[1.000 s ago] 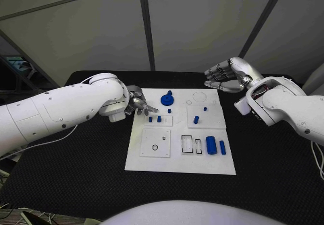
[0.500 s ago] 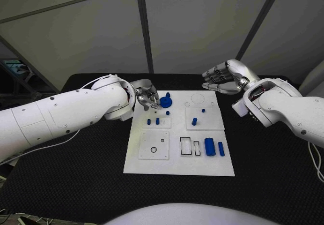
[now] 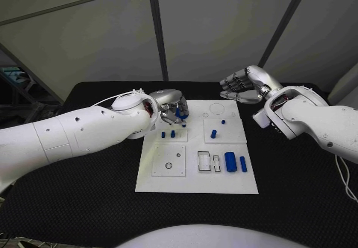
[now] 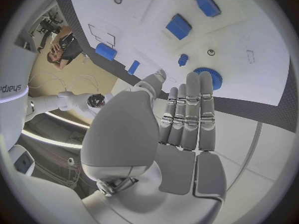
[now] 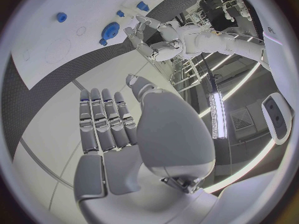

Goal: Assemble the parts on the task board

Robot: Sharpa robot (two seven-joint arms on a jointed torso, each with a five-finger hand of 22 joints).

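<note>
- While the left hand [image 3: 170,109] hangs over the far left part of the task board [image 3: 197,182], its fingers [image 4: 193,109] lie straight and side by side with nothing in them, so it reads as released.
- Just beyond those fingertips, in the left wrist view, sits the blue round toothed part [image 4: 207,77], flat on the board; the head view shows it mostly covered by the hand, and whether a fingertip touches it cannot be told.
- Nearer the robot than the toothed part, two short blue pegs [image 3: 168,134] stand side by side in a raised white square on the board.
- To the right of the pegs, on a second raised square, stand another blue peg [image 3: 213,134] and a smaller blue piece [image 3: 223,122].
- Toward the board's near right, a thick blue cylinder [image 3: 231,162] lies next to a thin blue bar [image 3: 243,163], both beside two empty rectangular outlines.
- Beyond the board's far right corner, the right hand [image 3: 242,83] is held above the black table [image 3: 89,196], well apart from every part; its fingers [image 5: 102,119] are extended together and grasp nothing.
</note>
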